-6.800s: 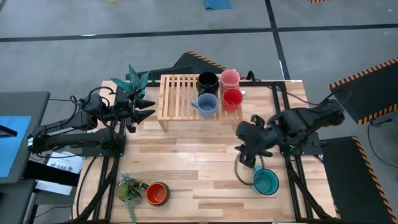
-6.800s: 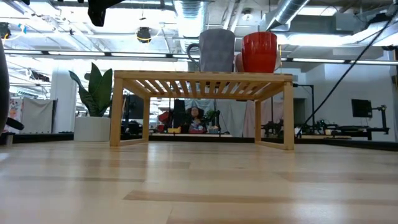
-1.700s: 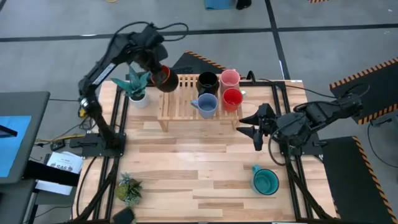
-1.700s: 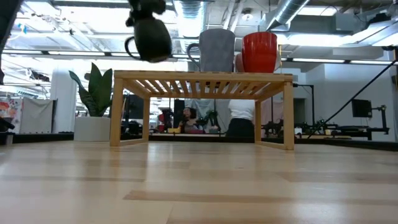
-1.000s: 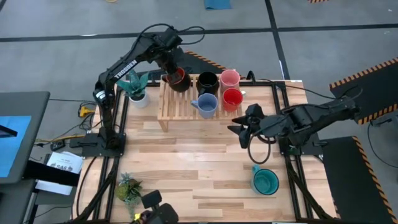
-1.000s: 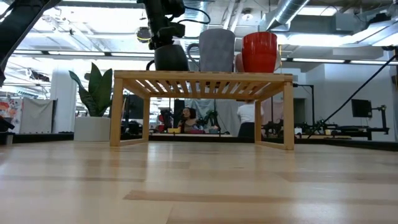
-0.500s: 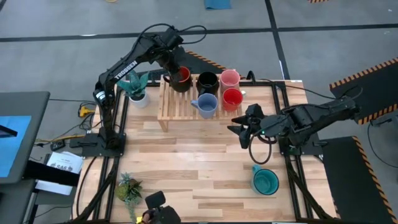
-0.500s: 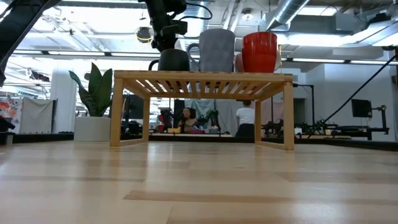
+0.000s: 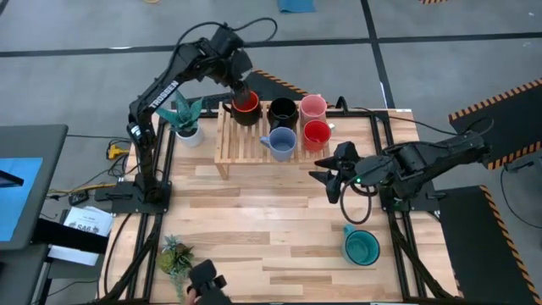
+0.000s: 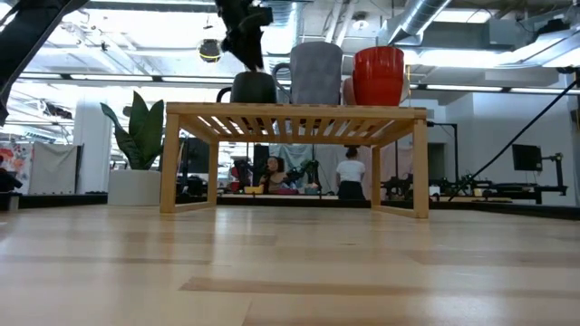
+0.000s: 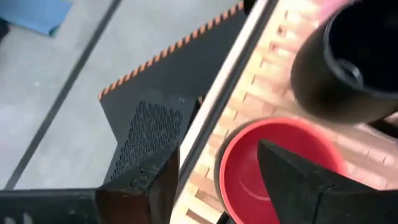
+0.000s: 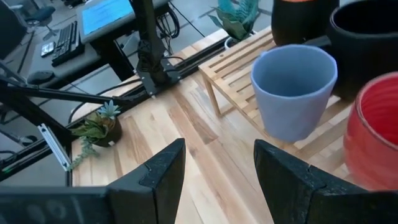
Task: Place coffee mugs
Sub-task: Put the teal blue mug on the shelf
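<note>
Teal mug (image 9: 362, 247) stood alone on the table (image 9: 254, 220) at its near right, with the right gripper (image 9: 332, 175) hovering farther in over bare wood, fingers spread and empty. On the slatted wooden rack (image 9: 234, 135) beyond it sat the blue-grey mug (image 9: 282, 141) and red mug (image 9: 317, 134) in the nearer row, black mug (image 9: 282, 110) and pale pink mug (image 9: 313, 106) behind. At the rack's far left corner the orange-inside dark mug (image 9: 245, 106) rested upright, the left gripper (image 9: 240, 87) just above its rim, fingers parted, one over the mug's mouth and one outside it
</note>
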